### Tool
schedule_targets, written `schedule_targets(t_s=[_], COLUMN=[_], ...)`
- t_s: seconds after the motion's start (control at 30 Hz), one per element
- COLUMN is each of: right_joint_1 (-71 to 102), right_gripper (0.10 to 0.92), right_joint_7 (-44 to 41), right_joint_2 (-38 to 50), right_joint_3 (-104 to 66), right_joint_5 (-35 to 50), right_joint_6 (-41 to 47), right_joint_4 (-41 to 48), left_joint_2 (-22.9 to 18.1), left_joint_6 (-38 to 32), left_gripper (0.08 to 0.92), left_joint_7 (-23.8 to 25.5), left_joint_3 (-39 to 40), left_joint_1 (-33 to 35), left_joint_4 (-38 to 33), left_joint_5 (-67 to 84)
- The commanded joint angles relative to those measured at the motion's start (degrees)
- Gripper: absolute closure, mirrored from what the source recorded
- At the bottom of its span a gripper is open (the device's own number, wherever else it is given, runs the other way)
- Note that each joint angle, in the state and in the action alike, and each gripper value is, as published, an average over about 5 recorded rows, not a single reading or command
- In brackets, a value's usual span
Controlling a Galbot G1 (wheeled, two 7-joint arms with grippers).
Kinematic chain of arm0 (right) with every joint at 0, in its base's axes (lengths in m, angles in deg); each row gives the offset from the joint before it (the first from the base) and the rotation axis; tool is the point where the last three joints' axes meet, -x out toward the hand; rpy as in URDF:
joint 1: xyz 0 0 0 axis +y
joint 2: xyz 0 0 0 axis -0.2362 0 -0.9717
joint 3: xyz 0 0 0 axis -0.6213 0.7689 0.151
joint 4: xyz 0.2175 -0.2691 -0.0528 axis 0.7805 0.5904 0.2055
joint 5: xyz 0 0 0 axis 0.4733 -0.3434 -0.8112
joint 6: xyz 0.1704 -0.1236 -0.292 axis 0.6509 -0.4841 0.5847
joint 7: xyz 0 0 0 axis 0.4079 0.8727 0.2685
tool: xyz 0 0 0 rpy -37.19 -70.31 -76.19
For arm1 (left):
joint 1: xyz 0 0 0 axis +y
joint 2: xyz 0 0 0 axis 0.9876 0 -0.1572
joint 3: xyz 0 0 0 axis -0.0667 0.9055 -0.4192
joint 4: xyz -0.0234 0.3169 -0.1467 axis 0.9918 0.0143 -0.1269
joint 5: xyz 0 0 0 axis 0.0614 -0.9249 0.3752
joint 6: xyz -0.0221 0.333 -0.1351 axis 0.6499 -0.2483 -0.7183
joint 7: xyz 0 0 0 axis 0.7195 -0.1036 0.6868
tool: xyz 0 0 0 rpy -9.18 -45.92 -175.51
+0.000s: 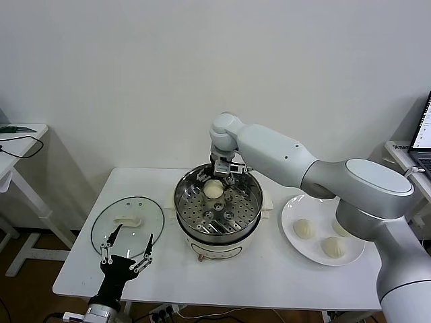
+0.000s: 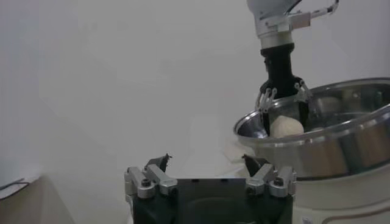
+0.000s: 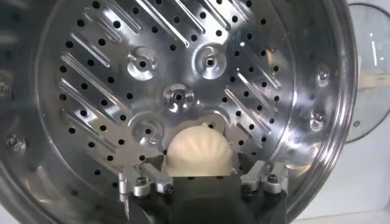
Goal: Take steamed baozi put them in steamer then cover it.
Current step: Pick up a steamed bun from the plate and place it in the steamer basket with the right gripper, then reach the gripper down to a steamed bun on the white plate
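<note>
I drop the first bun in the steamer — right gripper open; left gripper open, lower left — three left.

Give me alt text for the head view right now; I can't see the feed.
The right claw stands open around one cream-white bun on the perforated tray of the shiny steel steamer pot. Three more buns sit on a white plate to its right; the clear glass lid lies left, beside the open left claw.
</note>
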Motion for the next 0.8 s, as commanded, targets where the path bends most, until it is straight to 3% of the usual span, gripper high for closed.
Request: schedule_targets(t_s=[0.03,0.2,0.3,0.57,0.8], right_joint_1=[-5.61,-17.02,-19.88,-12.20,1.87], right_gripper=[0.202,0.203,0.203,0.203,0.203], right_joint_7=[-3.24,-3.46,-3.90,-1.81,2.20], right_joint_2=[8.13,21.67,28.29,40.75,42.44], right_joint_3=[0.88,9.46,14.74,22.23,15.89], right_joint_5=[13.28,33.58,39.18,42.72,38.17], right_joint_6=[8.39,31.42,40.27,46.52,46.51], right_joint_4=[-8.02,-12.46,-11.17,-10.99,-11.23], left_joint_2=[0.00,0.06,0.10,0.00,-0.28], left_joint_6=[0.11,0.08,-0.01,-0.17,-0.13], left_gripper=[0.177,0.177,0.177,0.177,0.177], left_joint_7=[-0.01,-0.05,-0.10,-0.23,-0.34], left_joint_3=[0.32,0.75,0.87,1.91,2.30], left_joint_1=[0.01,-0.05,-0.07,-0.11,0.23], left_joint_4=[-0.27,-0.21,-0.14,0.17,0.29], left_joint_5=[0.01,-0.06,-0.10,-0.33,-0.45])
